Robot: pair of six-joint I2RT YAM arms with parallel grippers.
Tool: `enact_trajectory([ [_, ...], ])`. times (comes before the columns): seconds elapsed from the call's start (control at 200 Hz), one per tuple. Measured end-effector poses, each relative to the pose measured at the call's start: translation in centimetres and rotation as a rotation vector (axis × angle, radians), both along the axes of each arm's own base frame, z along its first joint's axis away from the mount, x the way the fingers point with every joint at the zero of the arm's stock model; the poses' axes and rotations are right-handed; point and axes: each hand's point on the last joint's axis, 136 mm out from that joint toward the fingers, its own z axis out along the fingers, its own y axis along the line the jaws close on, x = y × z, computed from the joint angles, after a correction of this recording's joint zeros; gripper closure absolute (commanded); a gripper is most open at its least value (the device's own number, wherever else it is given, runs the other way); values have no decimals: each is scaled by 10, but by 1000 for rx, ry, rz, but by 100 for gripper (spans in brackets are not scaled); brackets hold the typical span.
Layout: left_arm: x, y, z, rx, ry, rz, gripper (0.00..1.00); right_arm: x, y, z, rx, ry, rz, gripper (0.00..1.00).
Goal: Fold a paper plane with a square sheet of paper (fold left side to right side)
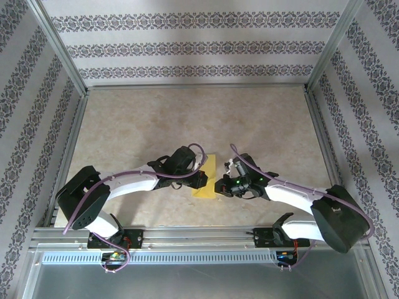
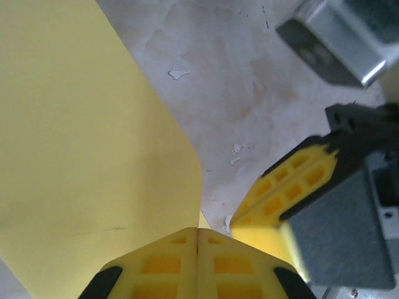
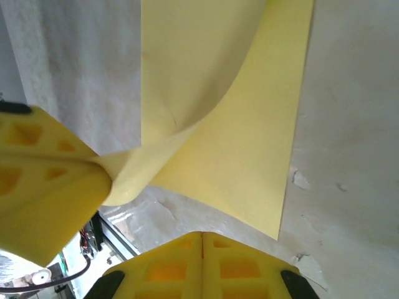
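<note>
The square sheet of paper (image 1: 206, 175) lies mid-table between both arms, bright yellow. In the left wrist view the sheet (image 2: 81, 156) curls up on the left. My left gripper (image 2: 197, 231) is shut at its near corner. In the right wrist view the left fingers (image 3: 43, 187) pinch that corner, lifting one layer of the sheet (image 3: 249, 143) over the flat part. My right gripper (image 3: 202, 235) is shut with nothing in it, a little short of the sheet's near edge. Its fingers (image 2: 287, 190) show beside the left gripper (image 1: 199, 179). The right gripper (image 1: 219, 185) sits at the sheet's right. A paper plane is out of view.
The beige table (image 1: 187, 118) stretches bare behind the sheet. Aluminium frame rails (image 1: 199, 233) run along the front and sides, with patterned walls (image 1: 187, 50) around. Both arm bases sit at the near edge.
</note>
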Motion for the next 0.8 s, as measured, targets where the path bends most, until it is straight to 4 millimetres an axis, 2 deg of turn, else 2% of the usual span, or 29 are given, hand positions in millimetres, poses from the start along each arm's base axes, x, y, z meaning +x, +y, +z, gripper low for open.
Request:
enact_trajectory([
  [0.475,5,6,-7,-18,56,53,99,-4,2,-36,-99,66,-10,100],
  [0.8,8,14,-18,-22,110,69,98,-1,6,-37,-139,55,27,100],
])
